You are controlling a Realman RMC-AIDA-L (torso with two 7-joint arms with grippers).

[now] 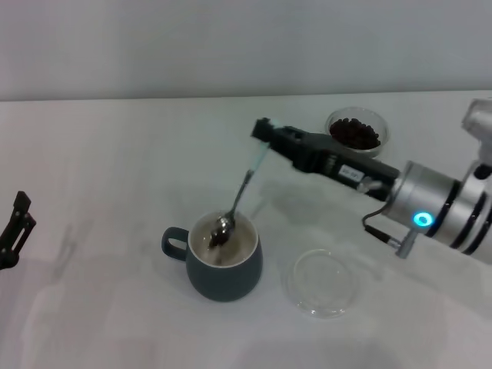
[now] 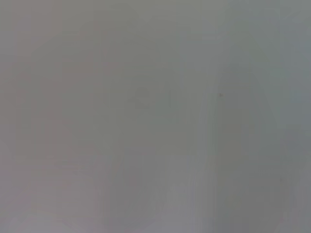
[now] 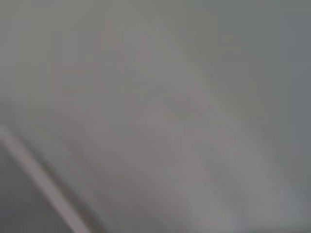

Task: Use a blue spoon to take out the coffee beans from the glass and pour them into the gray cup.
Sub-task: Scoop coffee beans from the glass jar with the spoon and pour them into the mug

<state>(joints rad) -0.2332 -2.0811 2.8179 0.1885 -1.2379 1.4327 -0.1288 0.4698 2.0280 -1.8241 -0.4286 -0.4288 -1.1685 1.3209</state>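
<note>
In the head view my right gripper (image 1: 262, 138) is shut on the pale blue handle of the blue spoon (image 1: 241, 194). The spoon slants down and its metal bowl, holding dark coffee beans (image 1: 219, 237), sits inside the mouth of the gray cup (image 1: 224, 265). The glass (image 1: 356, 131) with a heap of coffee beans stands at the back right, behind my right arm. My left gripper (image 1: 14, 228) is parked at the table's far left edge. Both wrist views show only blurred grey.
A flat clear round glass dish (image 1: 321, 281) lies to the right of the gray cup, below my right forearm. The white table (image 1: 115, 169) is bare to the left and at the back.
</note>
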